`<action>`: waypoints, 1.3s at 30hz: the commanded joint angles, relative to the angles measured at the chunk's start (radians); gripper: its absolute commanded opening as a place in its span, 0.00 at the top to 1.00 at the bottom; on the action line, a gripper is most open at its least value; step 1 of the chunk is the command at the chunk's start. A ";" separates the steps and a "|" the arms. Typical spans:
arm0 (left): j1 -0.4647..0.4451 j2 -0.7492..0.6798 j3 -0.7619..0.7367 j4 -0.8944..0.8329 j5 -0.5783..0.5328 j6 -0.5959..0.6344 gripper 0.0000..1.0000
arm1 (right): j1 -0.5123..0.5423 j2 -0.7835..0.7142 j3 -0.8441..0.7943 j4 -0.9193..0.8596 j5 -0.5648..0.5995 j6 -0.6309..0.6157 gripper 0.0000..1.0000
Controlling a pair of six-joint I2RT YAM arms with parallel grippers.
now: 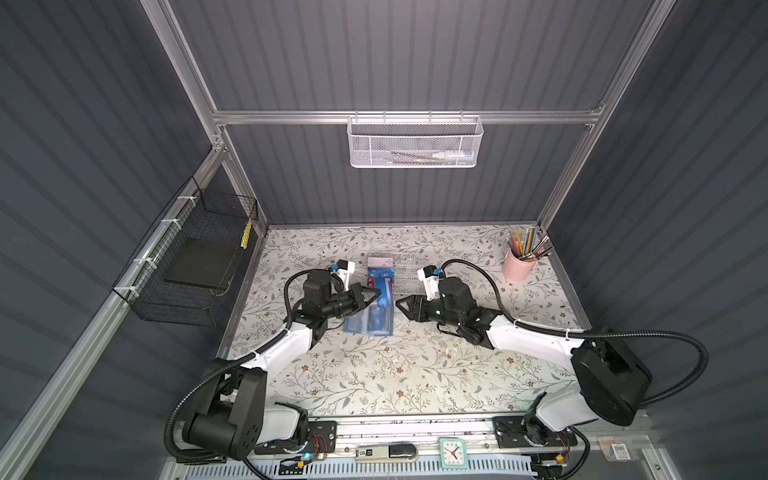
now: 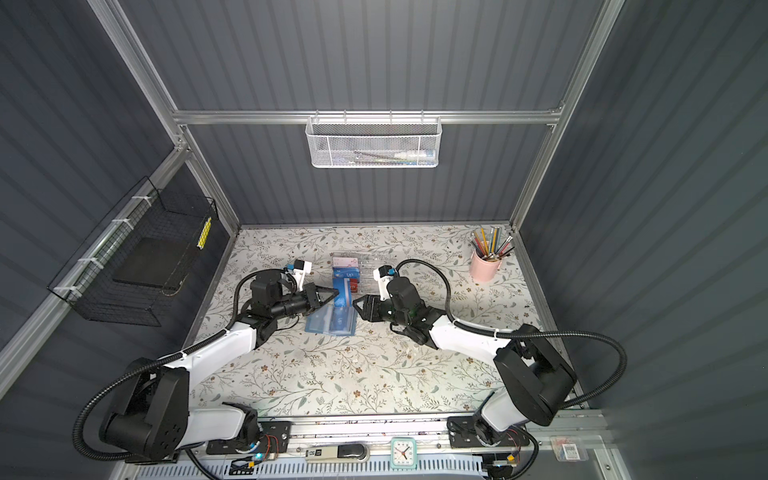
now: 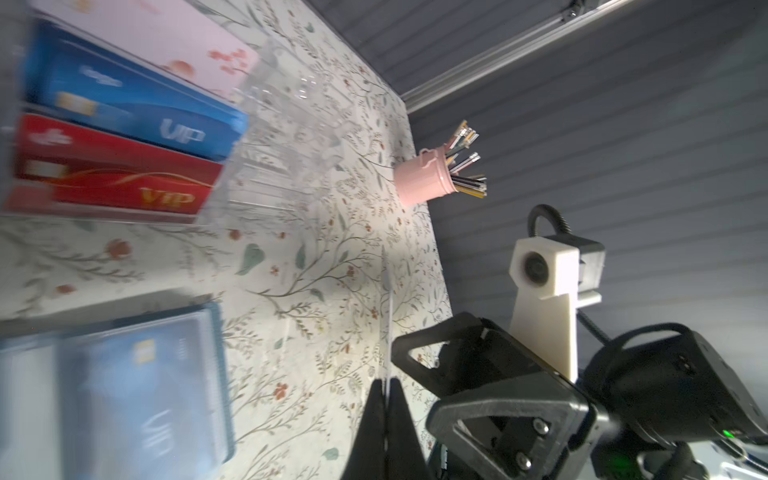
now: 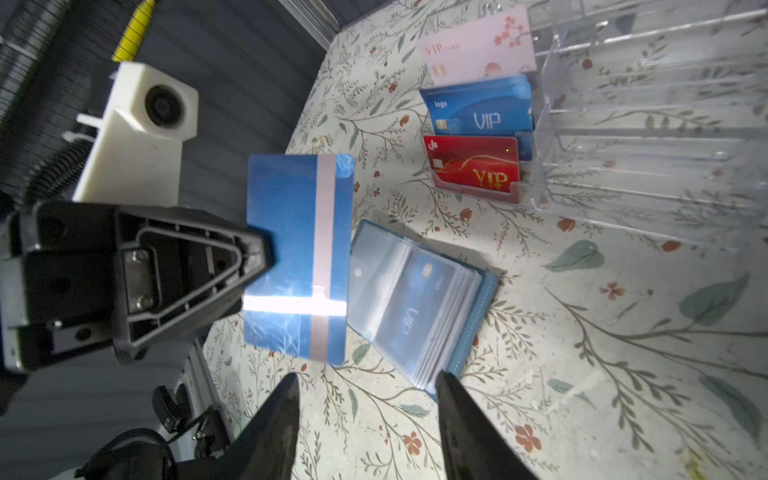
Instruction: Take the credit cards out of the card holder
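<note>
Table (image 1: 415,374) in floral print, clear acrylic box (image 1: 409,270) far middle, card holder (image 1: 370,322) open flat just near of it, left gripper (image 4: 259,255) clamped on a blue credit card (image 4: 291,216) by the holder's far edge, right gripper (image 4: 365,415) gaping empty just right

You've got dark grey ribbed wall panels (image 1: 415,62) closing in on three sides, framed by silver aluminium rails (image 1: 291,117). On the back rail hangs a white mesh metal basket (image 1: 414,143). On the left wall, a black wire basket (image 1: 174,307) is tied on with white zip ties, and a dark flat slab (image 1: 199,259) lies inside it. Below, the pale floral-print tabletop (image 1: 374,374) catches the light brightest near the front middle. In the back right corner stands a pink round cup (image 1: 515,266) full of pencils. At the front edge sits a small mint-green square clock (image 1: 451,453).
</note>
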 commanded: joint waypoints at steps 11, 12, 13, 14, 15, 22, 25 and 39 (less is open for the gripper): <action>-0.043 0.044 -0.001 0.239 -0.032 -0.117 1.00 | -0.061 -0.004 -0.089 0.275 -0.165 0.183 0.47; -0.044 0.047 -0.002 0.244 -0.032 -0.120 1.00 | -0.061 0.010 -0.090 0.307 -0.183 0.196 0.48; -0.047 0.049 0.000 0.245 -0.034 -0.120 1.00 | -0.061 0.021 -0.094 0.343 -0.199 0.212 0.48; -0.049 0.050 0.000 0.246 -0.035 -0.122 1.00 | -0.060 0.031 -0.098 0.373 -0.205 0.225 0.49; -0.049 0.051 -0.001 0.247 -0.037 -0.121 1.00 | -0.061 0.041 -0.102 0.404 -0.215 0.239 0.50; -0.058 0.068 -0.003 0.259 -0.043 -0.130 1.00 | -0.063 0.068 -0.115 0.497 -0.227 0.271 0.57; -0.060 0.073 -0.012 0.264 -0.046 -0.131 1.00 | -0.064 0.061 -0.123 0.509 -0.223 0.268 0.61; -0.061 0.106 -0.034 0.322 -0.041 -0.162 0.98 | -0.068 0.048 -0.142 0.525 -0.190 0.249 0.87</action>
